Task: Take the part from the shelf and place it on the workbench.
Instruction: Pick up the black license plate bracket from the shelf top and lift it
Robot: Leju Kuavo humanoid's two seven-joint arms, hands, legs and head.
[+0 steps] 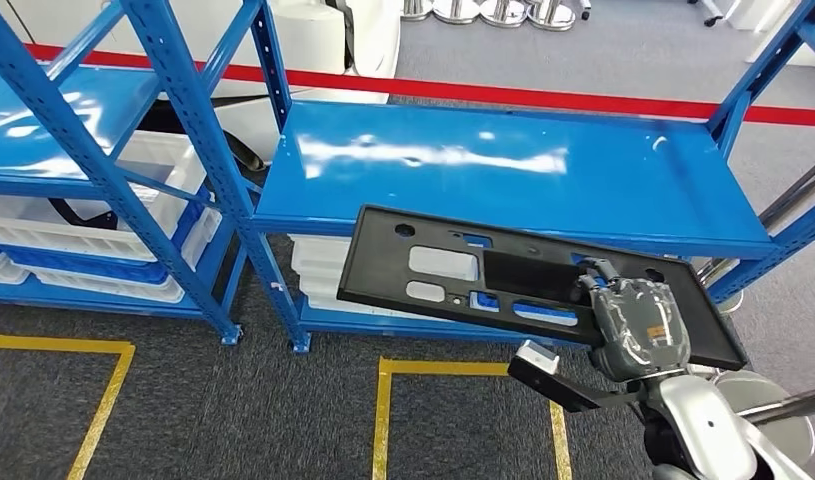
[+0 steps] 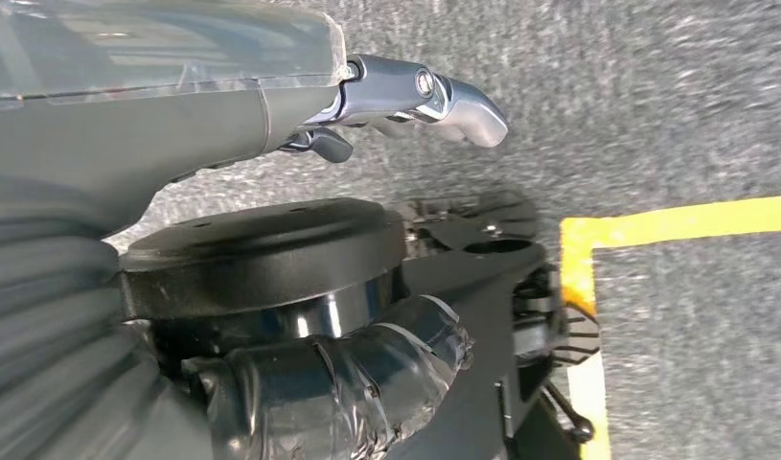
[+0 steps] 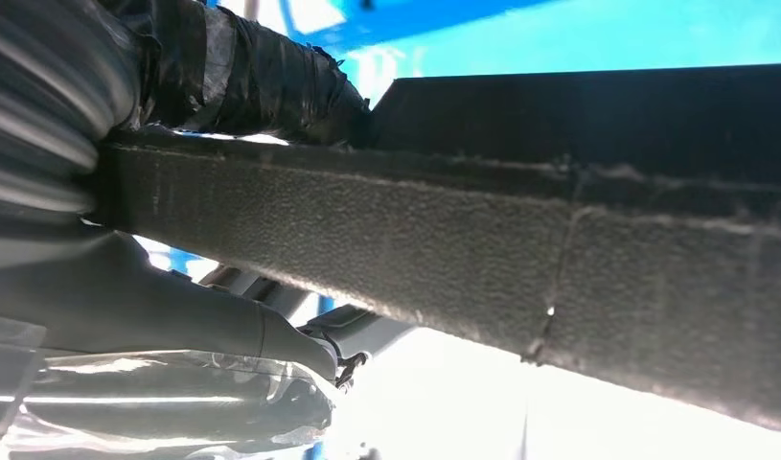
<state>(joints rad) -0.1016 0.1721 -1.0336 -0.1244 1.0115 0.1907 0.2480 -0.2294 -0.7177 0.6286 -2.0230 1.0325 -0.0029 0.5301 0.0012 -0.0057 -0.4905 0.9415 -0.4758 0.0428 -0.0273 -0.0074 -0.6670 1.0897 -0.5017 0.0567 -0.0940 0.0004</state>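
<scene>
The blue shelf (image 1: 503,170) is the largest thing before me; its glossy top board runs from about ten o'clock to three o'clock in my head view. A second blue rack (image 1: 83,130) stands at nine o'clock, with white bins (image 1: 133,215) on its lower levels. Under everything lies the grey carpet (image 1: 283,420), marked with yellow tape (image 1: 383,420) at six o'clock.

The part (image 1: 463,275) — a long, flat black panel with several cut-outs — hangs in front of the shelf's front edge, tilted, its right end lower, toward four o'clock. My right hand (image 1: 638,325) is clamped on its near long edge, right of the middle; in the right wrist view the panel's rough dark edge (image 3: 463,249) sits between my thumb and my fingers (image 3: 242,81).

My left hand (image 2: 405,101) hangs over the carpet — it holds nothing, and its fingers look loosely stretched out.
</scene>
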